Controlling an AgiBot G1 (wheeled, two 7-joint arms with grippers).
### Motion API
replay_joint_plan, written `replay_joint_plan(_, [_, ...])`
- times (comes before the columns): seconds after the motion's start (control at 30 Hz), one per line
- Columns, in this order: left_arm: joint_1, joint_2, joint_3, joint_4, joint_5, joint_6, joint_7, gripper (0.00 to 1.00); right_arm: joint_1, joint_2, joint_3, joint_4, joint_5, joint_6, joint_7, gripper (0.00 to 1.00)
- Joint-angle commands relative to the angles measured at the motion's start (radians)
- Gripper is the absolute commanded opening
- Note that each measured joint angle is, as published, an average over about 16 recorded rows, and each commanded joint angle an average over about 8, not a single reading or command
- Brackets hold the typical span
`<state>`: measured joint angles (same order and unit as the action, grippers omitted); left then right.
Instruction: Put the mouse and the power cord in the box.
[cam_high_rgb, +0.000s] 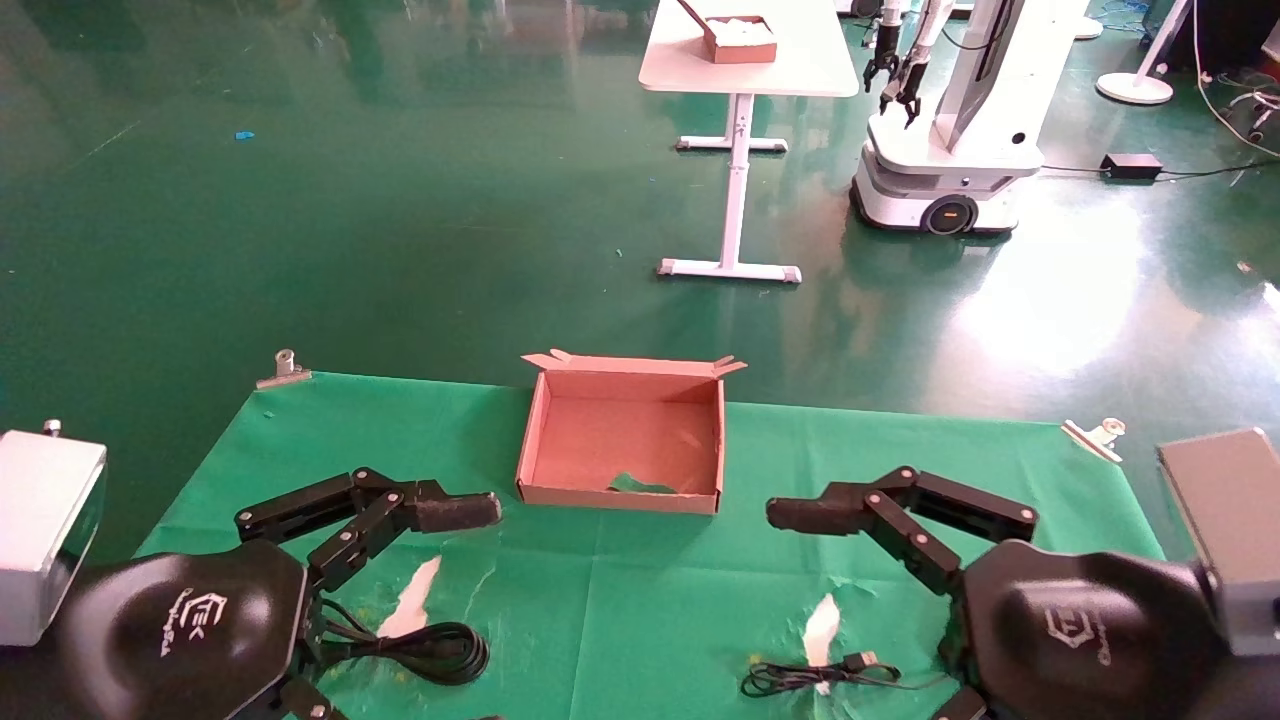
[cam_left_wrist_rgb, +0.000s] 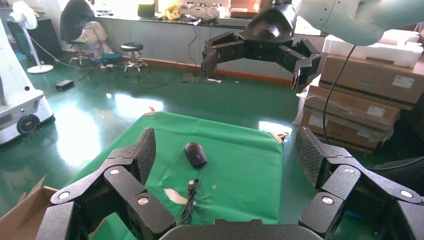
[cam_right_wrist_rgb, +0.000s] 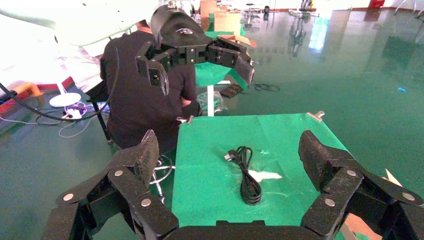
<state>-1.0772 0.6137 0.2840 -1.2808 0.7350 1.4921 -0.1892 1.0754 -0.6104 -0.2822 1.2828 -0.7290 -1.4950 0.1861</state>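
Only the left wrist view shows the mouse, lying on the green cloth ahead of the left gripper's wide-spread fingers. The right wrist view alone shows the whole power cord, ahead between the right gripper's open fingers. The empty box sits between both grippers' fingertips.

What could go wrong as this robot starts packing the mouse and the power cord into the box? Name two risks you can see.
1. The power cord is a loose coil, so a pinch by the open left gripper may lift one strand and let the rest trail over the box wall.
2. The mouse drags a thin cable, which could snag on the torn green cloth.
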Motion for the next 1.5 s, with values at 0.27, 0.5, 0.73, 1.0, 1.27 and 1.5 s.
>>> replay_joint_plan(0.27, [0.000,0.000,0.000,0.000,0.000,0.000,0.000,1.00,0.000,0.000,0.000,0.000,0.000,0.000,0.000,1.00])
replay_joint_plan(0.5, [0.000,0.000,0.000,0.000,0.000,0.000,0.000,1.00,0.000,0.000,0.000,0.000,0.000,0.000,0.000,1.00])
replay_joint_plan(0.73, [0.000,0.000,0.000,0.000,0.000,0.000,0.000,1.00,0.000,0.000,0.000,0.000,0.000,0.000,0.000,1.00])
replay_joint_plan(1.0, [0.000,0.000,0.000,0.000,0.000,0.000,0.000,1.00,0.000,0.000,0.000,0.000,0.000,0.000,0.000,1.00])
replay_joint_plan(1.27, [0.000,0.000,0.000,0.000,0.000,0.000,0.000,1.00,0.000,0.000,0.000,0.000,0.000,0.000,0.000,1.00])
replay_joint_plan(1.5, [0.004,-0.004,0.008,0.002,0.018,0.001,-0.001,1.00,-0.002,0.002,-0.002,-0.001,-0.005,0.000,0.001,1.00])
